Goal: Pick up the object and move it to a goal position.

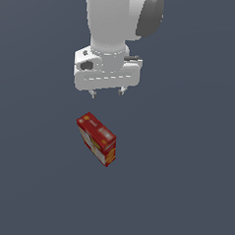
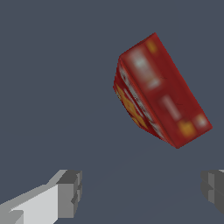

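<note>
The gripper [image 1: 106, 92] hangs with fingers [image 2: 70, 192] spread wide, holding nothing, the red carton [image 1: 97, 139] apparently clear of them toward six o'clock in the exterior view.

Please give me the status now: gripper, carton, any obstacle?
Gripper open, empty, above the surface. Red carton on the surface, apart from the gripper, not between its fingers. No obstacle visible.

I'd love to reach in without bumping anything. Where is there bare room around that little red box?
The grey surface is bare on every side of the red carton. The only tight spot is directly above it, where the open gripper hangs apart from it.
</note>
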Robot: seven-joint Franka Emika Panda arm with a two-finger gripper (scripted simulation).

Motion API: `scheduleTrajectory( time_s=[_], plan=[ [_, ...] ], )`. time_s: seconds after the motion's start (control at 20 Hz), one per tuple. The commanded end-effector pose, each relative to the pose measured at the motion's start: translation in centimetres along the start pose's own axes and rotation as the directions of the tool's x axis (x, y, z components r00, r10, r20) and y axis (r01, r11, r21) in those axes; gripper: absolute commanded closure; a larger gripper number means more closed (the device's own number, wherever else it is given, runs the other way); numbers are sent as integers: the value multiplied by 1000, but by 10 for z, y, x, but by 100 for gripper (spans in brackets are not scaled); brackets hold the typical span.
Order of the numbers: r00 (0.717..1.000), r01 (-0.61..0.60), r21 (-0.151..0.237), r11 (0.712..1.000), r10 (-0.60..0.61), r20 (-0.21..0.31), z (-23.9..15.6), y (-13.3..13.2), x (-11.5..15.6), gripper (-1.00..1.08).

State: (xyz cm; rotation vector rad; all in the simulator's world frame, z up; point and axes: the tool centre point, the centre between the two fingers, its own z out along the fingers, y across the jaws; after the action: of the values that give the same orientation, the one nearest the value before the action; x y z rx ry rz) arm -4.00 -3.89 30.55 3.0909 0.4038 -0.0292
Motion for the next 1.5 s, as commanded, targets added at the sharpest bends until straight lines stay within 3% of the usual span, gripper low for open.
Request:
scheduleTrajectory(
  time_s=[0.0, 0.4, 0.85, 1.15, 1.45],
  plan=[
    [998, 59, 2, 998, -59, -2, 5, 6, 8, -92],
    [970, 242, 6, 970, -242, -10, 23, 23, 33, -92],
    [904, 427, 7, 904, -426, -21, 46, 43, 58, -92],
    [865, 502, 7, 865, -502, -27, 57, 51, 68, -92],
    [843, 538, 6, 843, -538, -30, 62, 56, 73, -92]
  ],
)
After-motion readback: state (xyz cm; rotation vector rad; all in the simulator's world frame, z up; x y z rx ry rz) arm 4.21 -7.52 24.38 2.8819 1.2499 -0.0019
